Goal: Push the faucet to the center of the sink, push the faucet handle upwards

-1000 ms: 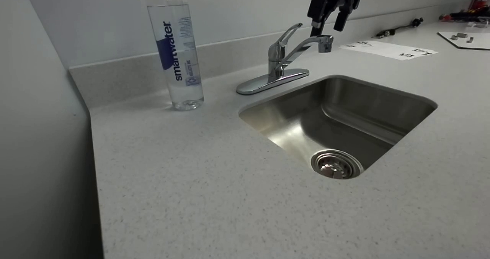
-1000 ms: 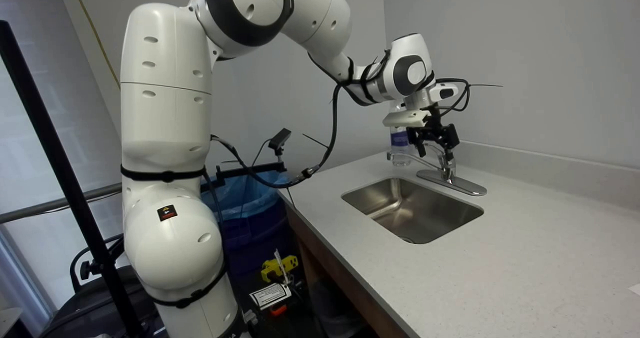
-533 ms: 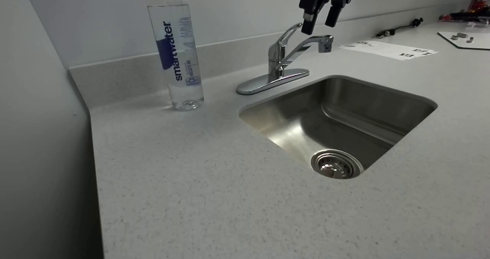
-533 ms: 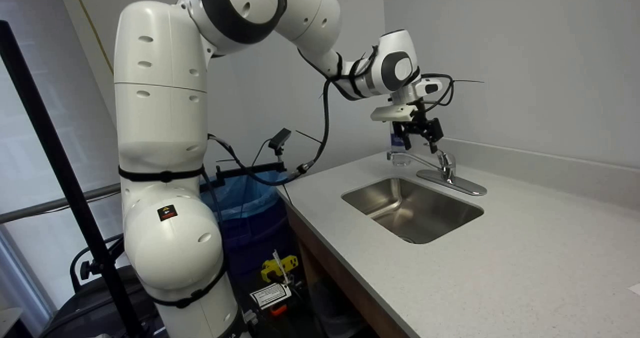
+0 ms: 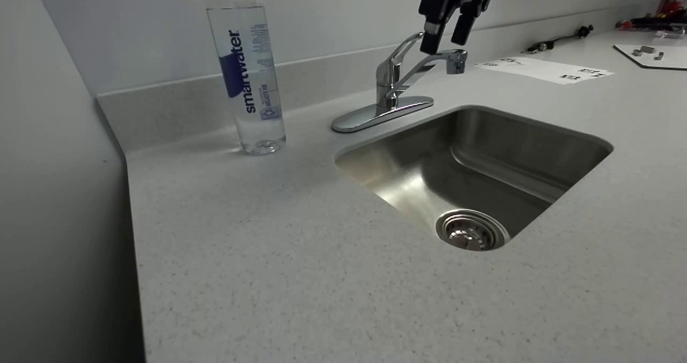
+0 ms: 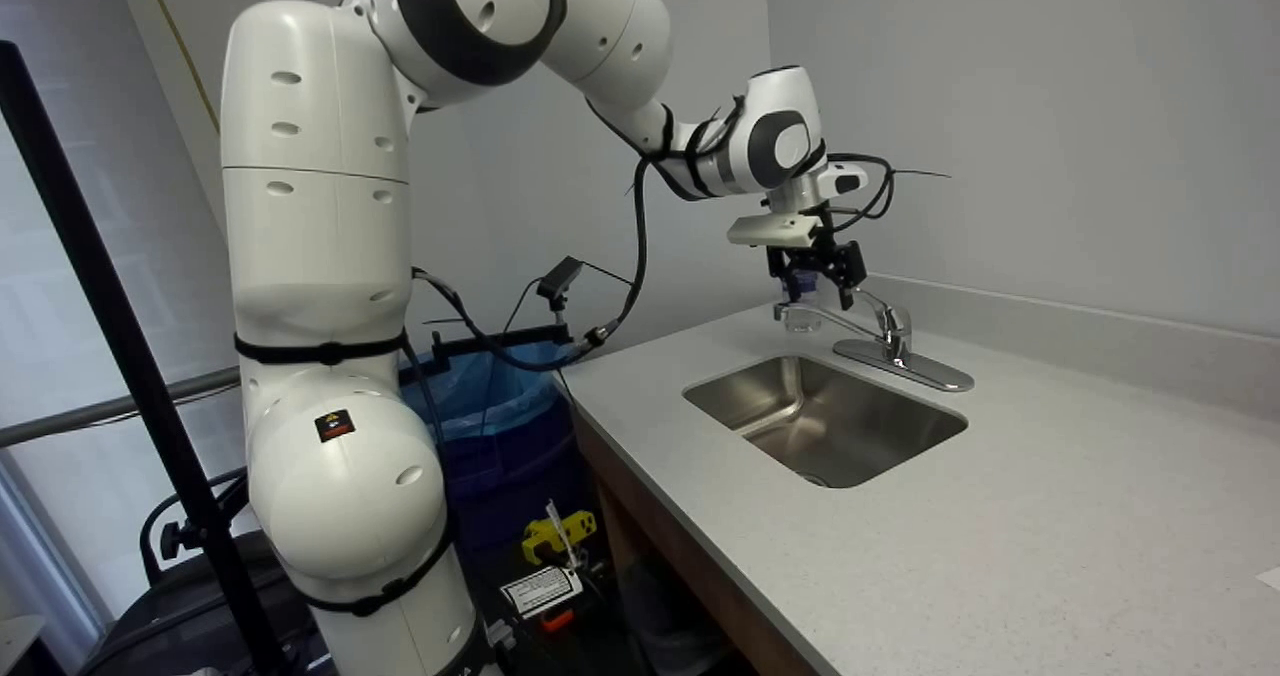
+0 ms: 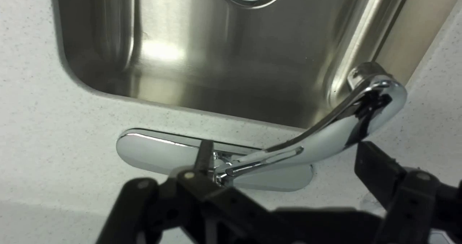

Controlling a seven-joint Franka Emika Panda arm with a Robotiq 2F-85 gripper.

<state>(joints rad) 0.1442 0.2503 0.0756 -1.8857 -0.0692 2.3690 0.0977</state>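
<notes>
The chrome faucet (image 5: 387,81) stands behind the sink (image 5: 531,148) on its oval base plate. It also shows in an exterior view (image 6: 897,334). Its long spout (image 7: 321,143) is swung to the right in the wrist view, its outlet over the sink's right wall. The faucet handle (image 5: 405,48) rises at a slant above the body. In the wrist view the handle (image 7: 265,159) lies over the spout. My gripper (image 5: 445,40) is open and empty above the faucet. In the wrist view its fingers (image 7: 285,148) straddle handle and spout from above; contact cannot be told.
A clear water bottle (image 5: 244,73) stands on the counter beside the faucet. A low backsplash (image 6: 1080,326) and wall run behind it. Papers (image 5: 542,70) and a black tool (image 5: 561,40) lie farther along. A blue-lined bin (image 6: 490,386) stands beyond the counter edge.
My gripper has moved away from behind the faucet body toward the spout side, rising first, then lowering slightly. It stays open. The faucet, handle and bottle have not visibly moved.
</notes>
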